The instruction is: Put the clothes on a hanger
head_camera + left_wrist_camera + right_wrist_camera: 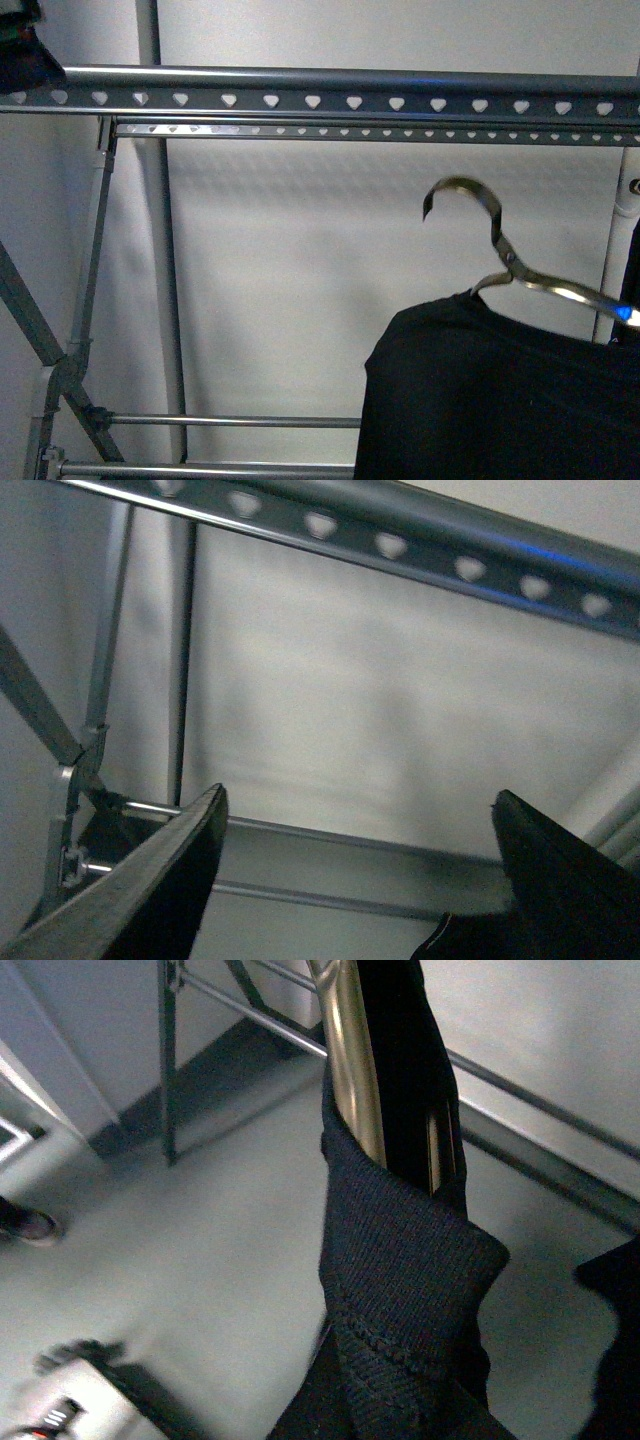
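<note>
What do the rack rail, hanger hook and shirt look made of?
Rack rail: grey metal, satin sheen, punched heart holes. Hanger hook: likely metal strip, brassy, glossy glints. Shirt: black knit fabric, matte; ribbed collar in the right wrist view.

The clothes rack [320,100] is grey metal with a smooth satin sheen — its punched rail catches a bluish glint. The coat hanger [495,225] is flat polished metal, brassy and glossy in the right wrist view. The T-shirt [500,400] is matt black cloth; its collar [400,1290] is ribbed knit with a stitched seam. The wall [300,280] looks pale and matt, the floor [200,1280] smooth grey — faintly shiny.
</note>
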Controlling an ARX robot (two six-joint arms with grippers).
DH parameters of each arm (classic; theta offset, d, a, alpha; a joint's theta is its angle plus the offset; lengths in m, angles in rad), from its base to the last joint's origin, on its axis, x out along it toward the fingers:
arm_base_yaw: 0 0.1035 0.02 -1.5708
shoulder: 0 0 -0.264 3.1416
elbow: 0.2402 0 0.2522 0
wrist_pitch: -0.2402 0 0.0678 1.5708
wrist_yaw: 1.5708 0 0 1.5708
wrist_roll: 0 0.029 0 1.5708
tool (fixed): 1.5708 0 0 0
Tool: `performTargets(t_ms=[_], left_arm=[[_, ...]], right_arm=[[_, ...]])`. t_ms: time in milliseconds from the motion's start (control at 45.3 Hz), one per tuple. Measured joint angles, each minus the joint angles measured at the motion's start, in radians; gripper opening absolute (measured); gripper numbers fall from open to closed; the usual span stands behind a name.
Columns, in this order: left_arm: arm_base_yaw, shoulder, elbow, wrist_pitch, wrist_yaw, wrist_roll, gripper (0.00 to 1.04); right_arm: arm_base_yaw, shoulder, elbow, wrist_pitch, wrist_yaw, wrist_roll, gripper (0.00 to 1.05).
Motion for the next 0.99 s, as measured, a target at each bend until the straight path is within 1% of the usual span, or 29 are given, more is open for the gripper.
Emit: performTargets(t_ms=[66,88,110,132,154,221,243,287,419,441,485,684,860,993], left_arm=[[-0.010,-0.058,-0.098,0.049,0.016,0.081,0.69],[-0.011,-0.067,-0.115,0.058,0.016,0.090,0.68],[-0.013,-0.093,-0.164,0.081,0.016,0.117,0.62],[-0.013,-0.118,-0.213,0.105,0.016,0.134,0.57],[-0.013,-0.126,-0.229,0.113,0.016,0.137,0.55],[-0.011,-0.165,-0.317,0.153,0.013,0.156,0.44],[-0.011,-0.170,-0.331,0.159,0.013,0.158,0.43],[-0.010,-0.191,-0.384,0.182,0.013,0.166,0.35],[-0.009,-0.284,-0.566,0.254,0.012,0.177,0.05],[-0.009,-0.296,-0.583,0.260,0.012,0.177,0.02],[-0.009,-0.328,-0.629,0.277,0.013,0.182,0.04],[-0.009,-0.442,-0.775,0.298,0.012,0.184,0.04],[-0.009,-0.528,-0.849,0.296,0.013,0.184,0.04],[-0.009,-0.577,-0.882,0.279,0.012,0.184,0.04]], right_arm=[[0.014,-0.018,0.034,-0.024,-0.008,0.138,0.03],[0.018,-0.019,0.040,-0.027,-0.008,0.173,0.03],[0.028,-0.024,0.061,-0.032,-0.005,0.240,0.03],[0.034,-0.024,0.076,-0.033,-0.002,0.272,0.03],[0.041,-0.024,0.092,-0.033,0.003,0.323,0.03],[0.060,-0.015,0.146,-0.032,0.034,0.435,0.03],[0.063,-0.012,0.156,-0.032,0.040,0.452,0.03],[0.077,0.005,0.198,-0.026,0.062,0.520,0.03],[0.129,0.118,0.374,0.029,0.139,0.760,0.03],[0.133,0.134,0.394,0.034,0.149,0.788,0.03],[0.145,0.182,0.453,0.044,0.183,0.852,0.03],[0.183,0.370,0.644,0.065,0.316,1.046,0.03],[0.211,0.479,0.760,0.067,0.370,1.132,0.03],[0.225,0.508,0.776,0.068,0.390,1.152,0.03]])
